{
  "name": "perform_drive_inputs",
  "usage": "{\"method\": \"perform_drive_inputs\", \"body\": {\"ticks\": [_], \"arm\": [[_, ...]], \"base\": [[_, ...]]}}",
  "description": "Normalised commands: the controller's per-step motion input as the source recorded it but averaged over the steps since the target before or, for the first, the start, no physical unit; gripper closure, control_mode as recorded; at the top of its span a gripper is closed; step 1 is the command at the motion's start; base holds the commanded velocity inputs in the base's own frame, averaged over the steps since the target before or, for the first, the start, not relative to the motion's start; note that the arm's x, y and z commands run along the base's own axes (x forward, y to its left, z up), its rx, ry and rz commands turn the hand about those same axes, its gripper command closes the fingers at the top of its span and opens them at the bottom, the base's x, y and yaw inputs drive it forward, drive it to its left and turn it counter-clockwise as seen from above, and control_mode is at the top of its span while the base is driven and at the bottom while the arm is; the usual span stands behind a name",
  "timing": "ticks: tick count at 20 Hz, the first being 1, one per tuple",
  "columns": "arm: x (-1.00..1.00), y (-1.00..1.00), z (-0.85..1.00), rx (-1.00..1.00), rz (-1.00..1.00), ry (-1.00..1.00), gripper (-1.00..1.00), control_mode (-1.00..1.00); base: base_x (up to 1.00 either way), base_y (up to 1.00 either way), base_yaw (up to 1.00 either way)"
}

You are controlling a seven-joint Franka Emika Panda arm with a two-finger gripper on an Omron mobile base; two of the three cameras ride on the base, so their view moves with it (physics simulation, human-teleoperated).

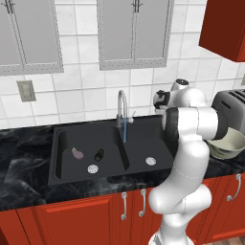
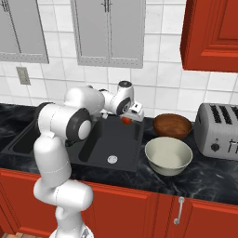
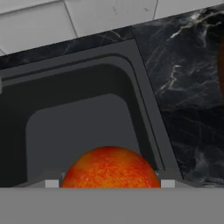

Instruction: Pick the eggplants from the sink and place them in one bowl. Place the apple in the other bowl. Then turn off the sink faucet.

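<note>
glossy white rounded arm (image 1: 191, 143) with dark joint rings.

Count: two eggplants (image 1: 77, 153) (image 1: 99, 154) in the sink basin left of my end effector (image 2: 126, 119); one apple (image 2: 126, 120) in it; two bowls (image 2: 172, 125) (image 2: 168, 155) to its right.

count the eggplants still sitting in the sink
2, both on the floor of the left basin of the sink: the pale purple eggplant lies left of the almost black eggplant, above the round drain. The arm hides part of the right basin.
</note>
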Motion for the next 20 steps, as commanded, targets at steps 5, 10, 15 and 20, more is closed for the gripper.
{"method": "perform_drive_inputs", "body": {"ticks": [5,10,15,20], "arm": [[0.00,-0.29,0.00,0.02,-0.07,-0.04,1.00,-1.00],[0.00,-0.26,0.00,0.01,-0.07,-0.03,1.00,-1.00],[0.00,-0.18,0.13,0.01,-0.08,-0.01,1.00,-1.00],[0.00,-0.15,0.24,0.00,-0.08,0.00,1.00,-1.00]], "base": [[0.00,0.00,0.00],[0.00,0.00,0.00],[0.00,0.00,0.00],[0.00,0.00,0.00]]}}
